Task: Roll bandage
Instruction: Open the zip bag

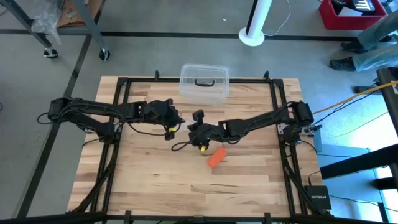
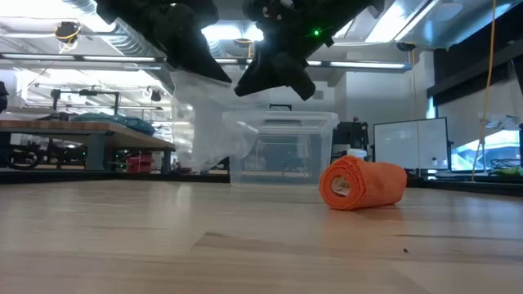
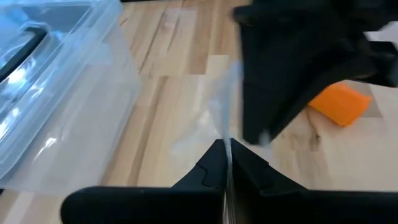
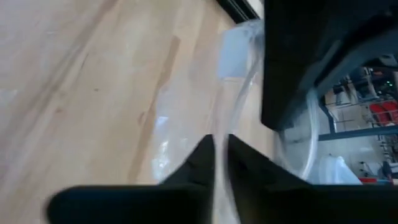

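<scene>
The bandage is a bright orange roll lying on its side on the wooden table, to the right of both grippers; it also shows in the low view and the left wrist view. Above the table's middle my left gripper and my right gripper face each other closely. Both are shut on a thin transparent plastic piece that hangs between and below them, clear of the bandage. My left gripper pinches an edge of the transparent plastic between its two fingertips, slanting down from the table's left side. The film runs on away from the fingers, loose and crumpled, off the table. My right gripper pinches the same film between its two fingertips, slanting down from the table's right side. The film runs on past the fingers in a slack curve.
A clear plastic box with a dark handle stands at the table's far edge, behind the grippers. Bare wood lies toward the near edge and to the left of the bandage. A black frame borders the table.
</scene>
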